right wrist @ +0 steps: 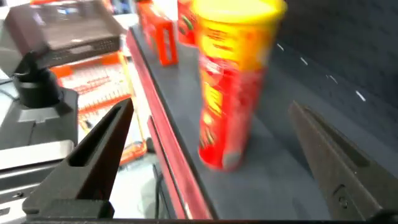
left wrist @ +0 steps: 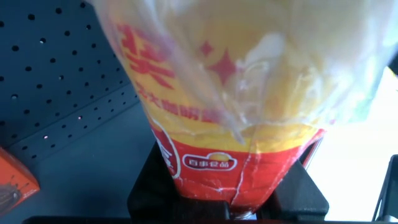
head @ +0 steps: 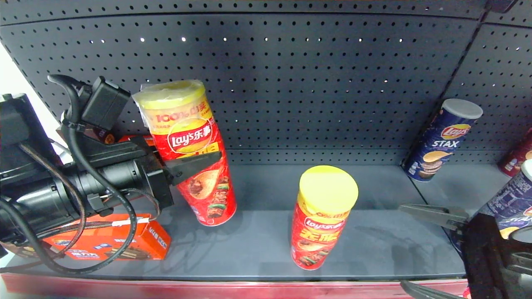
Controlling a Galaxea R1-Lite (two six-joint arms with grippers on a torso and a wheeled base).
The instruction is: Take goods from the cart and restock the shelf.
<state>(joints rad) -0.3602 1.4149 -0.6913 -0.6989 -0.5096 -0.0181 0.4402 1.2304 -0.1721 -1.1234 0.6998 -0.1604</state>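
My left gripper [head: 203,161] is shut on a red chips can with a yellow lid [head: 189,137], gripping it around the middle. The can leans to the left over the left part of the grey shelf [head: 257,245]; its base is at or just above the shelf floor. The left wrist view shows the same can [left wrist: 249,124] close up between the fingers. A second red can [head: 322,216] stands upright at the shelf's middle front. My right gripper [head: 428,251] is open to the right of it, near the front edge. In the right wrist view that can [right wrist: 233,87] stands beyond the open fingers [right wrist: 93,155].
An orange box [head: 108,241] lies at the front left of the shelf, below my left arm. A blue can [head: 440,141] leans at the back right, another blue can [head: 511,203] stands by my right arm. The perforated back panel [head: 291,83] closes the rear.
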